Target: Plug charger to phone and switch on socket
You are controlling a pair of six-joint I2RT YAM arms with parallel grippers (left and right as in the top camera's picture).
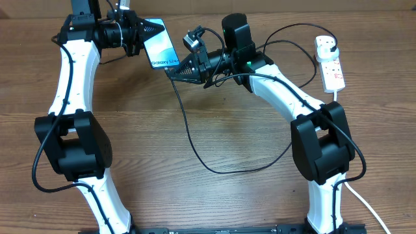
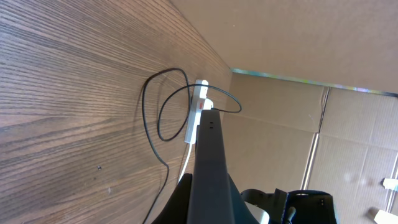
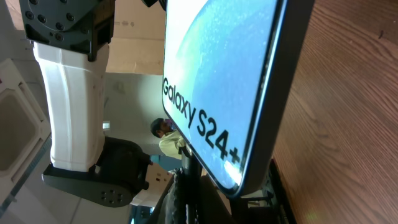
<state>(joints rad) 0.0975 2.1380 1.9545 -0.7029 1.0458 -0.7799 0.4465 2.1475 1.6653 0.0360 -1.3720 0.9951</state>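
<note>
Our left jaws clench the phone by one end, aloft over the counter. The right jaws pinch the charger near its connector, just beside the phone's free end. The glass looks slick and fragile and the cable limp, so we'd grip the stiff tip. The power strip lies well apart.

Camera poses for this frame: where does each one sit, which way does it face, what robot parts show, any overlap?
Overhead: fixed above the table, looking straight down; both arms, left gripper holding the phone, right gripper holding the charger cable tip beside it.
Left wrist: looks along the phone's dark edge toward the power strip; own gripper at the bottom.
Right wrist: close against the phone screen; left arm behind.
Shared: phone in all three; power strip overhead and left wrist.
</note>
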